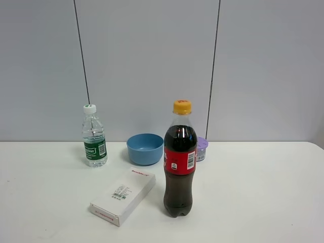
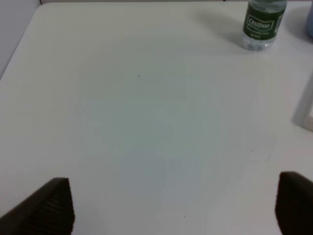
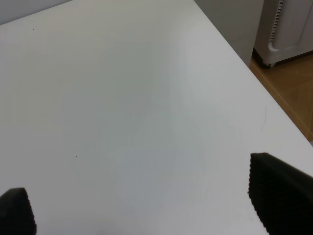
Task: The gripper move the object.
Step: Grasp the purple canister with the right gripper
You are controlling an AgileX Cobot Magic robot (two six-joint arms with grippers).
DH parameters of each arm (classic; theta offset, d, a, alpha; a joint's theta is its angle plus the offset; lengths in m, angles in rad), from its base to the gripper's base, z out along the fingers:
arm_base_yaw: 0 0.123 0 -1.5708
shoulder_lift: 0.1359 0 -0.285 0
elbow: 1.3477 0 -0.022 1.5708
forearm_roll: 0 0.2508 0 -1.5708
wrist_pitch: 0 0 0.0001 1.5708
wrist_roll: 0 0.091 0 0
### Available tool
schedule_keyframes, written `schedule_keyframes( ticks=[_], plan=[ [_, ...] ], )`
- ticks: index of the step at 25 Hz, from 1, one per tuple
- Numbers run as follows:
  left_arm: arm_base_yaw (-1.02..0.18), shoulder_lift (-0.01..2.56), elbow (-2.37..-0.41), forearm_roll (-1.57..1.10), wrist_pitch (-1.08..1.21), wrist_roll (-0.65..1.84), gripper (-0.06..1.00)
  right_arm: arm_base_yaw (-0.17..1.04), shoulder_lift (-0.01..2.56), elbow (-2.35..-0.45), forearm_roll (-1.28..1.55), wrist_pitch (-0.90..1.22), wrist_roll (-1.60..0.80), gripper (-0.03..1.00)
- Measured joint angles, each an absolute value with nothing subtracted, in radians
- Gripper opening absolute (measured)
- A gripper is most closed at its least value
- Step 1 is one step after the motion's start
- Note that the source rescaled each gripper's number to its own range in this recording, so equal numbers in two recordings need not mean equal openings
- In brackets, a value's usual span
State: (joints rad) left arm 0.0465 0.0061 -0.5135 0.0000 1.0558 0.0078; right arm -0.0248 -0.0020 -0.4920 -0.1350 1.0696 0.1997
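Although the cola bottle (image 1: 179, 162) hid its left part, the object (image 1: 202, 149) stood near the far edge of the bench (image 1: 263, 192), about midway along it, its lilac lid and label showing. The left gripper (image 2: 174, 205) showed only two fingertips, cut off by the frame, spread wide and empty. The right gripper (image 3: 146, 203) was likewise wide open, holding nothing, near a bench edge.

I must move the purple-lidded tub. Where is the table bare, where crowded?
Bare: everything right of the cola bottle and tub, to the edge of the table; also the corner left of the white box, in front of the water bottle. Crowded: around the blue bowl, mid-table.
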Motion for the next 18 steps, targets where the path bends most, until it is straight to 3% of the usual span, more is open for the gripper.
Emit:
schedule_keyframes(
  ticks=[1,11,18],
  plan=[
    [0.047,0.006,-0.513,0.0,1.056,0.008,1.0,-0.025,-0.002,-0.492,-0.135,1.07,0.2,0.62],
    [0.047,0.006,-0.513,0.0,1.056,0.008,1.0,-0.025,-0.002,-0.492,-0.122,1.07,0.186,0.62],
    [0.047,0.006,-0.513,0.0,1.056,0.008,1.0,-0.02,0.147,-0.613,-0.031,0.981,-0.034,0.62]
  ],
)
